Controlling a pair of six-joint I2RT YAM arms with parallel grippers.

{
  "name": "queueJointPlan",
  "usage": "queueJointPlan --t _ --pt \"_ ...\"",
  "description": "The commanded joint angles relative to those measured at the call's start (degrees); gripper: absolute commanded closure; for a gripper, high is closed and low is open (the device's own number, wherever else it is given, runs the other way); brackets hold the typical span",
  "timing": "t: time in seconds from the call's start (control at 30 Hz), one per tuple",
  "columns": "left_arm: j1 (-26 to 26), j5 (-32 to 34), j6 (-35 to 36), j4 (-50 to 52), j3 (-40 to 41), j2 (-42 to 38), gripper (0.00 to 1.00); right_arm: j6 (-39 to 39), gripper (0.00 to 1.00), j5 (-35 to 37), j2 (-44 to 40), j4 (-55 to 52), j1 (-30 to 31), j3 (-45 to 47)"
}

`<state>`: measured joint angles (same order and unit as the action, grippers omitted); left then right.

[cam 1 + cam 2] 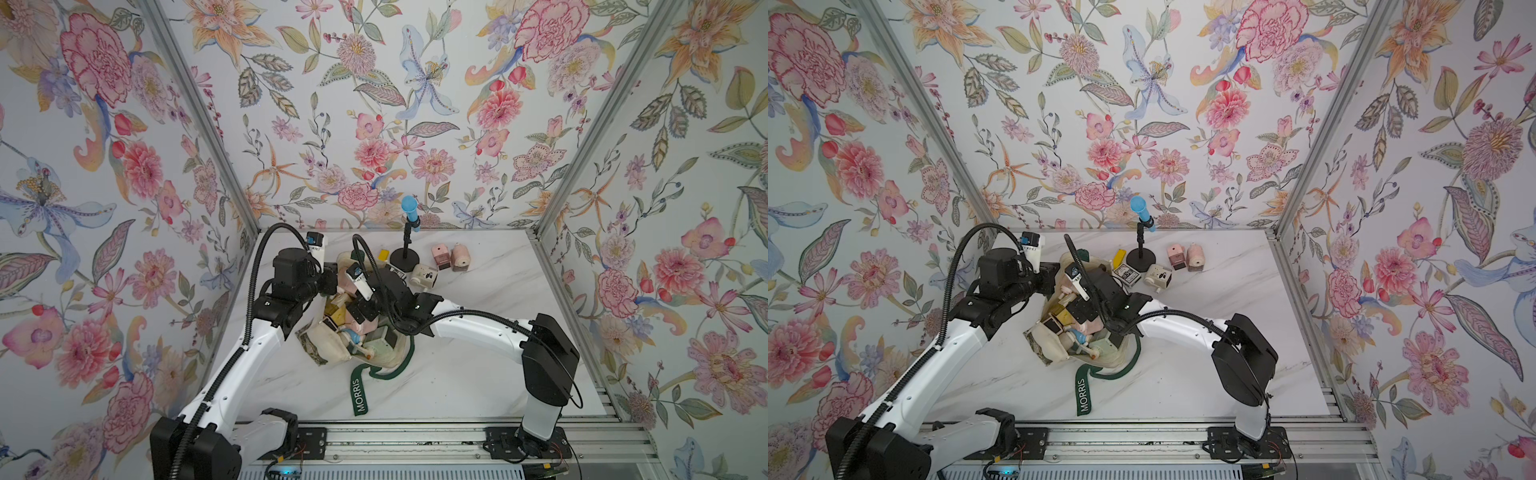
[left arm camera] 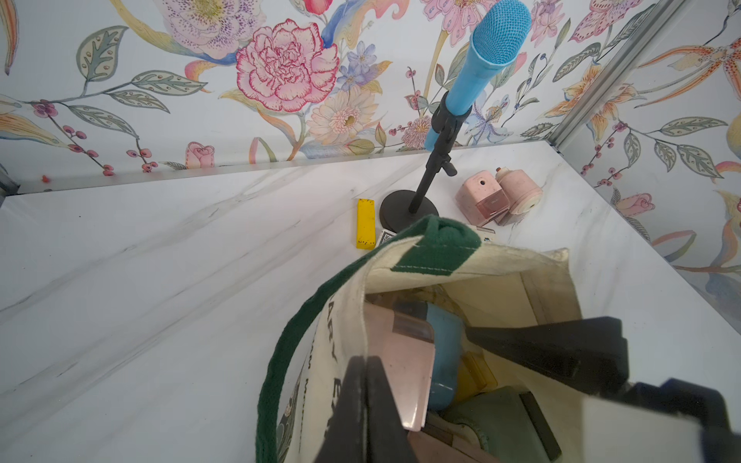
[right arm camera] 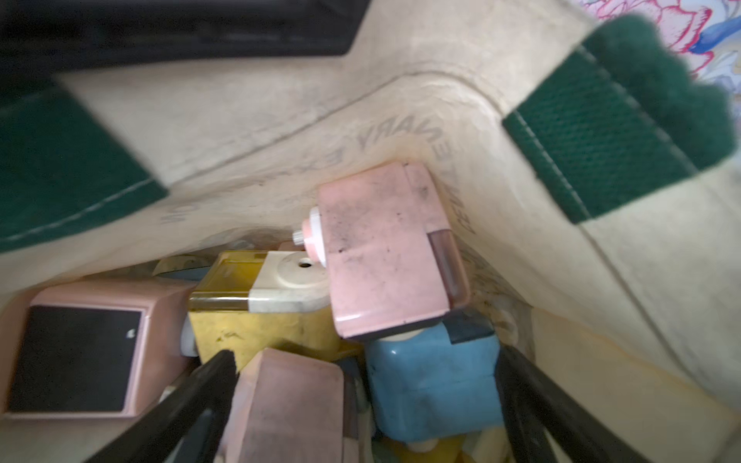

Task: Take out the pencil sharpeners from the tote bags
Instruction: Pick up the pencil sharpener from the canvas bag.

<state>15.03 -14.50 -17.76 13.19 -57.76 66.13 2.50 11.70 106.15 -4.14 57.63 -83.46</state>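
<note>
The cream tote bag [image 1: 328, 337] with green handles lies open on the marble table, a "MORRIS" strap [image 1: 360, 395] trailing forward. Several pencil sharpeners fill it: pink [image 3: 385, 248], yellow [image 3: 256, 308], blue [image 3: 433, 381] and another pink [image 3: 288, 401]. My left gripper [image 2: 367, 360] is shut on the bag's canvas rim [image 2: 461, 268] and holds the mouth up. My right gripper [image 3: 365, 373] is inside the bag, open wide, its fingers [image 3: 216, 368] flanking the near pink and blue sharpeners. Two pink sharpeners [image 1: 440, 255] [image 1: 460, 257] and a cream one [image 1: 424, 275] stand on the table behind.
A blue microphone [image 1: 409, 212] on a black stand [image 1: 404, 257] rises just behind the bag. Beside its base lie a flat yellow bar [image 2: 365, 223] and a small dark printed box [image 1: 1126, 275]. Floral walls close in on three sides.
</note>
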Motion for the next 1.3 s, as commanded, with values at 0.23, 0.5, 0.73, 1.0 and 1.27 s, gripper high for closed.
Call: queueJointPlan --t 0.23,0.5,0.73,1.0,1.27 --pt "0.3 -0.3 1.4 -0.3 -1.5 -0.4 1.00 1.8 0.05 -5.3 7.1 -2.9 -3.8 -6.9" --pt "-0.3 -1.4 0.9 -0.7 -2.0 -0.3 1.00 2.7 0.12 -12.5 7.2 1.2 -3.5 -4.8" --pt "-1.3 -3.2 0.5 -0.5 -2.6 -0.3 1.00 5.1 0.11 -13.7 4.5 3.7 -1.9 0.0" --pt "-1.5 -4.1 0.5 -0.5 -2.5 -0.4 1.00 1.3 0.10 -9.4 4.5 8.0 -3.9 0.1" --pt "-1.5 -4.6 0.6 -0.4 -2.6 0.0 1.00 5.6 0.08 -14.3 8.3 10.8 -6.1 -3.4"
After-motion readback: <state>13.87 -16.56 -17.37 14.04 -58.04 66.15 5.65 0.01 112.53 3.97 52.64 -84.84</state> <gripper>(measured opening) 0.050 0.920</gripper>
